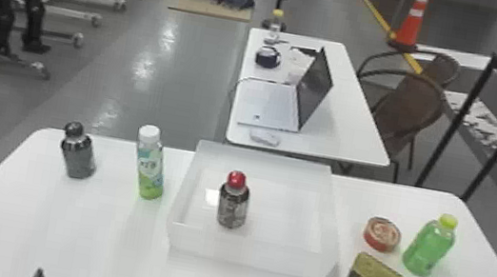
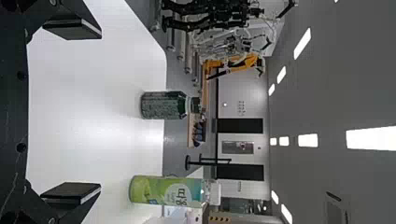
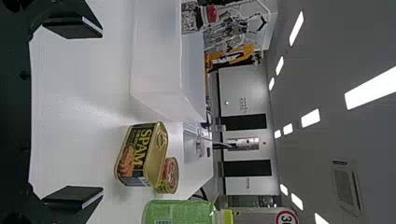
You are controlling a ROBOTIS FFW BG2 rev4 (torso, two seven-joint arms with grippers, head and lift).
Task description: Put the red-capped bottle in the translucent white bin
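Red-capped bottle (image 1: 233, 205) upright inside the translucent white bin (image 1: 252, 252), left of its middle; placement meets the task, and the bin floor appears to carry it unaided. Left claw (image 2: 100, 111) and right claw (image 3: 102, 112): each with fingers wide apart, nothing between, consistent with no grip being needed. White-capped bottle (image 1: 150, 172) and black-capped bottle (image 1: 79, 160) stand on the counter (image 1: 53, 233) left of the bin, presumably outside because the task names neither.

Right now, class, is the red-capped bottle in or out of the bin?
In: the bottle stands upright, with the walls of the bin around it.
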